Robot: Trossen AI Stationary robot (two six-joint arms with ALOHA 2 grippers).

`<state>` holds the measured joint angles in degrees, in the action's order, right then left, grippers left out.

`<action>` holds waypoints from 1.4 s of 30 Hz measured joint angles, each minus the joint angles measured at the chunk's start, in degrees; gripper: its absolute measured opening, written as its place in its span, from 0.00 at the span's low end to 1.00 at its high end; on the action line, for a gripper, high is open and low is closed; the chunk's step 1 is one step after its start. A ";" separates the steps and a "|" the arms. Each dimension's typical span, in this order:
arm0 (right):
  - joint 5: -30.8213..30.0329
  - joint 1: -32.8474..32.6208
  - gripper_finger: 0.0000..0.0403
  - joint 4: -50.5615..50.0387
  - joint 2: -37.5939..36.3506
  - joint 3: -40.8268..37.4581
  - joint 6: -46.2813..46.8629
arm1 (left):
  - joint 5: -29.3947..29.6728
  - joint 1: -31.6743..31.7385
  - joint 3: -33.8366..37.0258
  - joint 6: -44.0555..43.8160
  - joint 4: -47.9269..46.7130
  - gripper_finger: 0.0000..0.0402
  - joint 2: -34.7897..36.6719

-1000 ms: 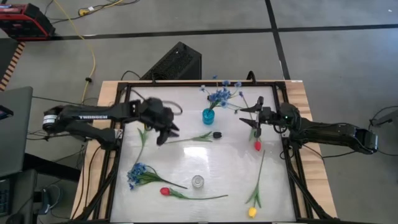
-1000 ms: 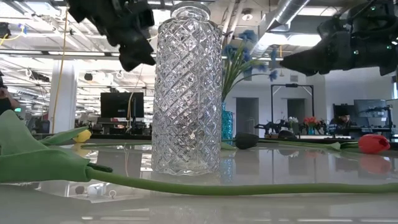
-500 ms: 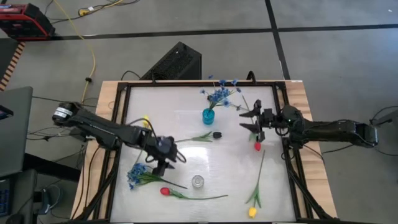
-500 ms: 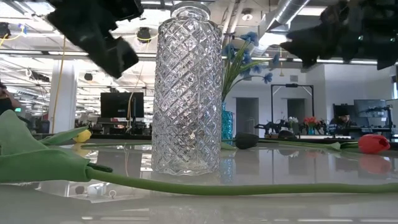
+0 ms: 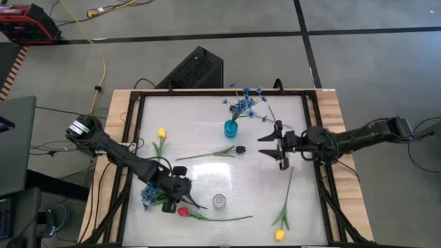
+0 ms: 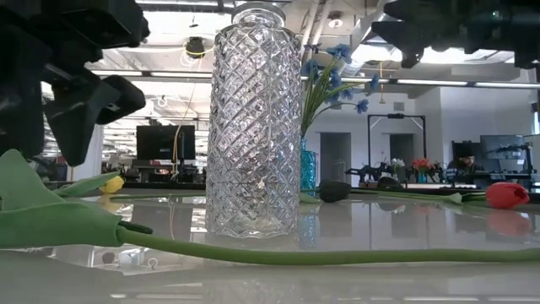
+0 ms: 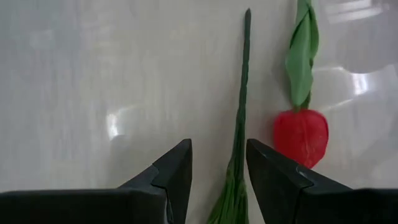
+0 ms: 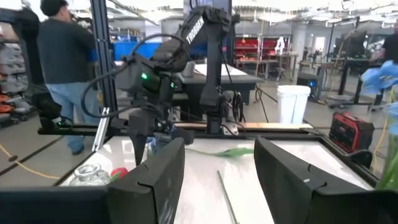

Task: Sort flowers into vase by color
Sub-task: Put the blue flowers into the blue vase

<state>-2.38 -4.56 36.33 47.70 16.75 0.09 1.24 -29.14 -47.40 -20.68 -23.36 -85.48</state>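
Note:
My left gripper point(image 5: 178, 200) is low over the table's near left and open. Its fingers point(image 7: 180, 165) stand on either side of the green stem point(image 7: 239, 124) of a blue spray point(image 5: 150, 193) that lies flat; whether they touch it does not show. A red tulip head point(image 7: 300, 137) lies just beside them. My right gripper point(image 5: 270, 145) hovers open over the right half, above another red tulip point(image 5: 284, 163). A teal vase point(image 5: 230, 128) holds blue flowers. A clear cut-glass vase point(image 6: 253, 127) stands near the front edge.
A yellow tulip point(image 5: 161, 133) lies at the far left, a dark bud point(image 5: 240, 149) with its stem lies mid-table, and a second yellow tulip point(image 5: 279, 234) lies at the near right. A black frame rims the table point(image 5: 134, 96). A person point(image 8: 62, 50) stands beyond the table.
My left gripper has swept from the far left of the table toward the near edge and come down over the blue spray's stem beside the red tulip. My right gripper has drifted a little toward the table's middle and near edge. No flower has moved.

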 joint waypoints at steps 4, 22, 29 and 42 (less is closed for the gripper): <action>-1.13 -3.34 0.55 0.07 4.08 2.23 0.03 | 2.33 -1.67 0.00 0.01 -1.56 0.35 0.01; -6.19 -18.03 0.55 -0.27 16.33 5.05 8.85 | -2.00 -2.01 0.42 11.17 -2.89 0.33 -7.27; -9.90 -21.45 0.55 0.00 18.41 5.05 9.31 | 2.81 0.20 -2.44 16.48 -7.19 0.06 -4.90; -11.51 -21.90 0.55 6.40 18.43 5.05 -3.47 | 27.06 8.26 -21.98 13.24 -27.72 0.04 -3.61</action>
<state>-13.89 -26.46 42.73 66.13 21.80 -3.38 28.30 -20.88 -69.38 -7.43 -51.08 -89.09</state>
